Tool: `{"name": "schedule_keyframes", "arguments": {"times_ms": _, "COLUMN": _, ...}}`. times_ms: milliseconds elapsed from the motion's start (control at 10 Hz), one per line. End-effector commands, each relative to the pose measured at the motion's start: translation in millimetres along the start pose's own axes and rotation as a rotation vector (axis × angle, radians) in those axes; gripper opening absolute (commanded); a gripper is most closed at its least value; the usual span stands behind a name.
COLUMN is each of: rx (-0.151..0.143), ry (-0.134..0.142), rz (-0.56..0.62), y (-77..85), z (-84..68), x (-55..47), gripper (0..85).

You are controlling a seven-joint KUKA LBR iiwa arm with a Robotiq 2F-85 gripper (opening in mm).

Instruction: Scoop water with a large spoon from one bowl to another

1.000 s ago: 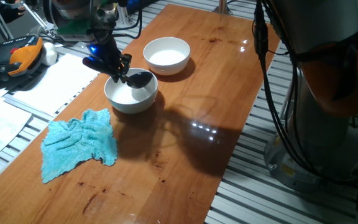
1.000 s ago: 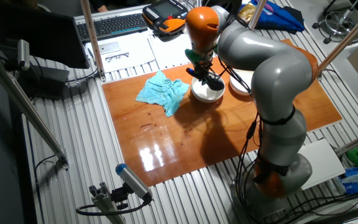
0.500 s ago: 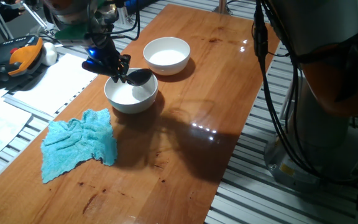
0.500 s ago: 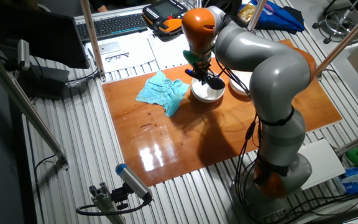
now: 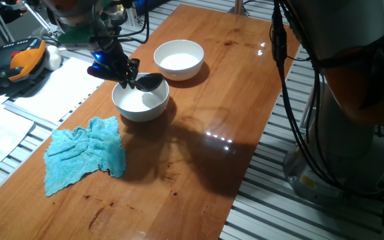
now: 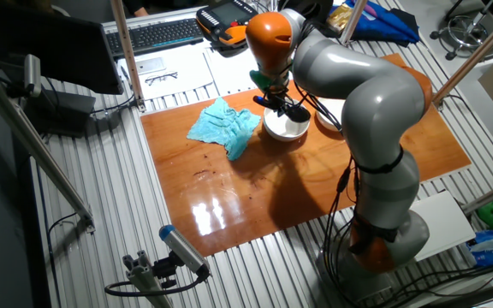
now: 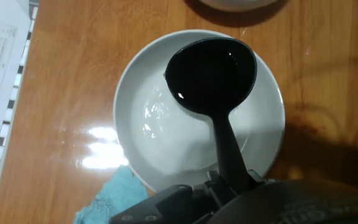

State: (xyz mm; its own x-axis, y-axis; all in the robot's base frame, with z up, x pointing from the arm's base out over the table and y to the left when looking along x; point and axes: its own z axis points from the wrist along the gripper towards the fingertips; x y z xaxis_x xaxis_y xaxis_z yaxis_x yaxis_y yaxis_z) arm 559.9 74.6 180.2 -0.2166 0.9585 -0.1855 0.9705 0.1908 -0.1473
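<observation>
Gripper (image 5: 120, 69) closed on the handle of the large spoon (image 5: 149, 82), fingers clamped low on the shaft; in the hand view the handle runs from the gripper housing at 6 o'clock up to the cup at 12 o'clock. Spoon cup (image 7: 210, 73) held level, glossy, with small highlights on the surface inside it, lifted above the near bowl (image 5: 141, 101) and apart from its floor, sitting over the bowl's 1 o'clock rim as seen from the hand. Whether the cup holds liquid cannot be told for sure against the black. The water (image 7: 160, 124) shows in the near bowl as a clear film with ripples and bright glints at 9 o'clock of the bowl's centre. Second bowl (image 5: 178, 59), white, stands on the wooden table (image 5: 232, 100) at roughly 1 o'clock from the near bowl in one fixed view, near it and not touching; its inside looks plain white, contents unreadable. Blue cloth (image 5: 85, 153) lies crumpled on the table at 7 o'clock from the near bowl, just beside it; a corner of it shows at the bottom of the hand view (image 7: 107, 199). In the other fixed view the arm (image 6: 358, 103) arches over the table with the orange wrist joint above the near bowl (image 6: 285, 128). Papers (image 5: 39, 93) lie off the table edge at 9 o'clock.
</observation>
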Motion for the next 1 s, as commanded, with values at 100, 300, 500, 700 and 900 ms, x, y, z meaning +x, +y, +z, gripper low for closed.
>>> {"name": "schedule_keyframes", "arguments": {"times_ms": 100, "rx": 0.009, "ry": 0.010, "rz": 0.012, "y": -0.2, "z": -2.5, "x": 5.3, "gripper": 0.0}}
{"name": "schedule_keyframes", "arguments": {"times_ms": 300, "rx": 0.024, "ry": 0.008, "rz": 0.010, "y": -0.8, "z": -6.7, "x": 15.0, "gripper": 0.0}}
{"name": "schedule_keyframes", "arguments": {"times_ms": 500, "rx": 0.029, "ry": -0.003, "rz": -0.008, "y": -0.6, "z": -7.5, "x": 20.3, "gripper": 0.0}}
{"name": "schedule_keyframes", "arguments": {"times_ms": 700, "rx": 0.026, "ry": -0.013, "rz": -0.039, "y": 1.2, "z": -3.9, "x": 23.1, "gripper": 0.0}}
{"name": "schedule_keyframes", "arguments": {"times_ms": 900, "rx": 0.017, "ry": -0.032, "rz": -0.074, "y": 2.0, "z": -2.5, "x": 26.1, "gripper": 0.0}}
